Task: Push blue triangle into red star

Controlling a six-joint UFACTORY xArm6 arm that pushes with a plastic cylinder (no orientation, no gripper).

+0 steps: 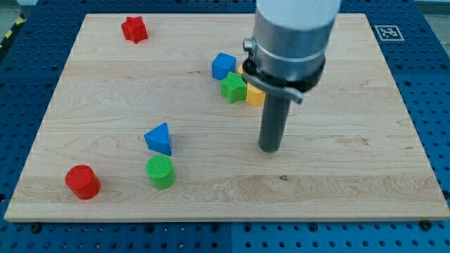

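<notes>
The blue triangle [159, 138] lies on the wooden board at the lower left of centre. The red star [133, 29] sits near the board's top left corner, far above the triangle. My tip [270, 147] rests on the board right of centre, well to the right of the blue triangle and apart from it, just below a cluster of blocks.
A green cylinder [160, 172] sits just below the blue triangle. A red cylinder [83, 182] is at the bottom left. A blue cube [223, 66], a green star [233, 88] and a yellow block [254, 94] cluster above my tip. The board's edge [225, 221] runs along the bottom.
</notes>
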